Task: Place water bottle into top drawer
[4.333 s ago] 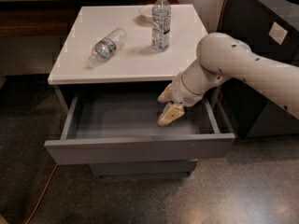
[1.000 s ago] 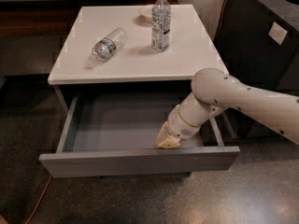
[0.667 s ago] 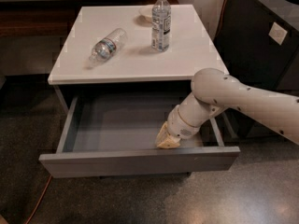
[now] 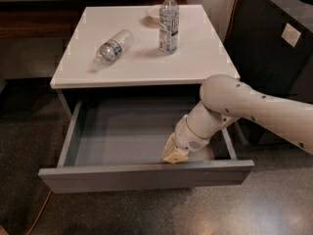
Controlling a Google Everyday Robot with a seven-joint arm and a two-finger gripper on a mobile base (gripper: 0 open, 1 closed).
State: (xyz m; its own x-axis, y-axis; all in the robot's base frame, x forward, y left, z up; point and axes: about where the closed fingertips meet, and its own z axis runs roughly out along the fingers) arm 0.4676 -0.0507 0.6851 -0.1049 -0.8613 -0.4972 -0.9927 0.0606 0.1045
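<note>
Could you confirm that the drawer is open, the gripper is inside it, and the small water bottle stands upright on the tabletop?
Not quite: the camera view shows the water bottle lying on its side on the tabletop, not upright. The drawer is open, and the gripper is inside it, front right.

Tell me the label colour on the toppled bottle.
Blue-green and white, clearest in the camera view on the water bottle; the pincer sits low inside the drawer.
</note>
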